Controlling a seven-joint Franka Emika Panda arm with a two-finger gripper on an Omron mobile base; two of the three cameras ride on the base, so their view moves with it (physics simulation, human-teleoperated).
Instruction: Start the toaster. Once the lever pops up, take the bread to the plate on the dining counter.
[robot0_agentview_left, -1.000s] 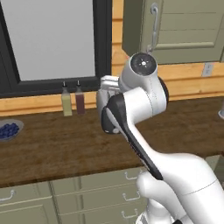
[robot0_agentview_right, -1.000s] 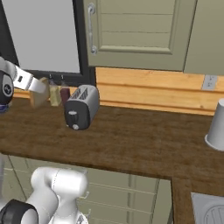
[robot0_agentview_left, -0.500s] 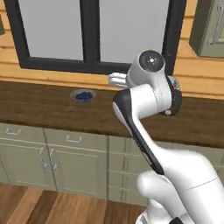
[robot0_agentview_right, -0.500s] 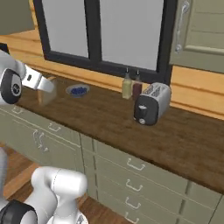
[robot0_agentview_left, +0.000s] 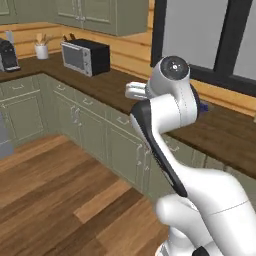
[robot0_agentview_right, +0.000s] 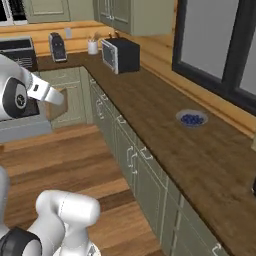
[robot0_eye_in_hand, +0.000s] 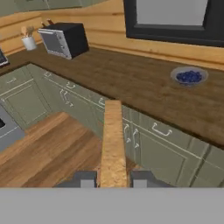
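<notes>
Gripper (robot0_eye_in_hand: 113, 178) was clamped on the bread (robot0_eye_in_hand: 113, 139), slice edge-on between the two fingers, held in the air above the wood floor (robot0_eye_in_hand: 52, 148) in front of the green cabinets (robot0_eye_in_hand: 148, 140); the slice also showed at the arm's end in the right base view (robot0_agentview_right: 54, 107). Small bowl (robot0_eye_in_hand: 189, 75) sat on the wooden tabletop (robot0_eye_in_hand: 131, 83) below the window (robot0_eye_in_hand: 173, 17), with blueberries (robot0_eye_in_hand: 189, 77) in it; a white cup (robot0_eye_in_hand: 29, 42) holding utensils stood beside the black toaster oven (robot0_eye_in_hand: 64, 39) in the far corner.
</notes>
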